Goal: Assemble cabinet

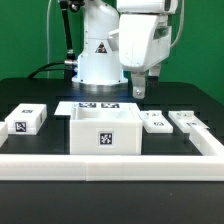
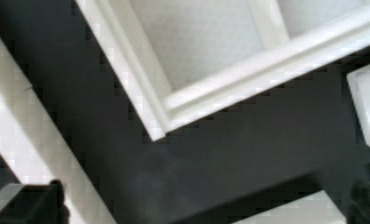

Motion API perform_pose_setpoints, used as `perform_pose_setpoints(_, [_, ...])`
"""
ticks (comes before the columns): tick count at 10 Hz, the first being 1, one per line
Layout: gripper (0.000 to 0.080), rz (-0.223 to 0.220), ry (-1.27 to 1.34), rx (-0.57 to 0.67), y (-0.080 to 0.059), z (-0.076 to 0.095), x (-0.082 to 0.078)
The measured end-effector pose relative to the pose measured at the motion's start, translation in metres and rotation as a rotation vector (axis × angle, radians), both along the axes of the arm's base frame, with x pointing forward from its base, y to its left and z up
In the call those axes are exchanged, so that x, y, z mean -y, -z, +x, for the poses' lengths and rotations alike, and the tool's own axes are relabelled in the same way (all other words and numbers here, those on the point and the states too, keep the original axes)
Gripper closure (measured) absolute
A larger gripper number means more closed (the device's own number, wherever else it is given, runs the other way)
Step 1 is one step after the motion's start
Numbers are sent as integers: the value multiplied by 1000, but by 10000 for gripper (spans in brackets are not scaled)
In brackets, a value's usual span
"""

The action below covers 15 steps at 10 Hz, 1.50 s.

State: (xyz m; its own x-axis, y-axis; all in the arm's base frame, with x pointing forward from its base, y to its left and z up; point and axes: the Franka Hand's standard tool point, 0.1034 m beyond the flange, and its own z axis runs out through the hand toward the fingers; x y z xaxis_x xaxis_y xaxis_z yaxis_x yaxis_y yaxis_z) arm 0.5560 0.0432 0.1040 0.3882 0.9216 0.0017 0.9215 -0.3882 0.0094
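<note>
Jaws fully spread, empty, hovering beyond cabinet [image 1: 104,135]. Likely best: straddle one wall squarely before closing.

The white arm [image 1: 143,38] hangs up high, and its gripper [image 1: 140,92] points down with fingers wide apart.

The cabinet [image 1: 86,137], a white open-topped box with a front tag, sits upright mid-table.
</note>
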Motion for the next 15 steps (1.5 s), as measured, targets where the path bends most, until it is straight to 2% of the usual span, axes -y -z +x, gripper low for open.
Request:
perform_pose_setpoints(4, [1,0,-16,4,0,0,1])
perform_pose_setpoints(7, [1,-6,-219,37,5,-2,10])
perform_pose_setpoints(11, [1,-6,-219,35,6,-3,11])
perform_pose_setpoints(15, [1,-6,-289,9,16,-22,33])
